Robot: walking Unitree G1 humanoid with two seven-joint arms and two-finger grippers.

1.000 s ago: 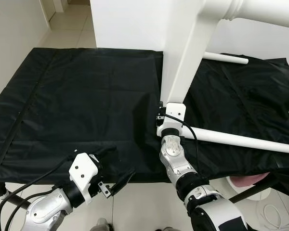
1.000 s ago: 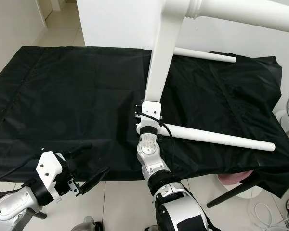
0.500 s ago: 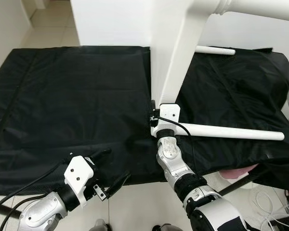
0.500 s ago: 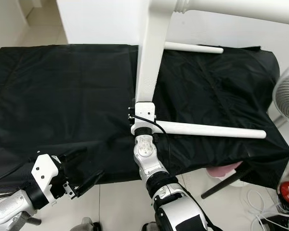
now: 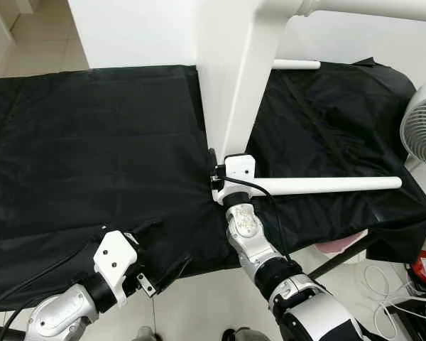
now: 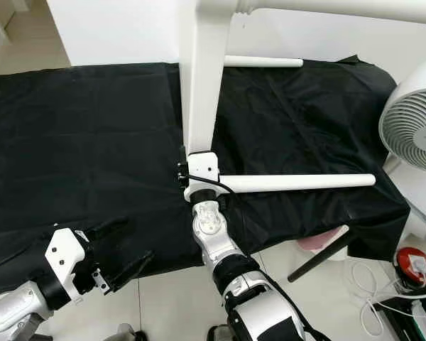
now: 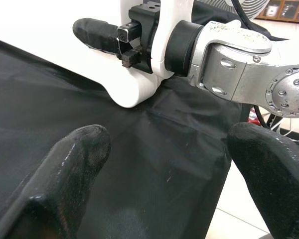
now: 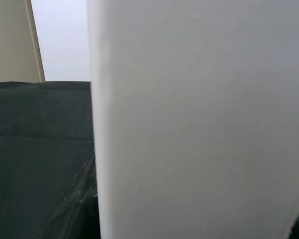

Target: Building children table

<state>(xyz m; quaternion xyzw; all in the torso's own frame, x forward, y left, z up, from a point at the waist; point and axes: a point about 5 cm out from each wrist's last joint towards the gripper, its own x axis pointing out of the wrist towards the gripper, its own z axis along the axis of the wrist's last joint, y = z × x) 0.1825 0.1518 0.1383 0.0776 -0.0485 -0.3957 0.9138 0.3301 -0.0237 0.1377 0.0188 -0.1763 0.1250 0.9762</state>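
item: table top, white, stood on edge on the black cloth, rising out of frame.
holder: right gripper, at the top's lower edge; from the left wrist view one black finger lies against the white face, so it appears clamped on the panel. the right wrist view is close up against that white face.
fitted: one leg looks joined high on the top, with a turned collar at the root.
also fitted: two legs, sticking out sideways low on the top, one just beside the right gripper, one at the cloth's far edge.
left gripper: low at the near edge of the cloth, jaws wide, holding nothing.
other: fan off to the right.
progress, as judged: late; at least three legs on, none seen left to attach, then the table to be turned upright. a fourth leg cannot be made out.
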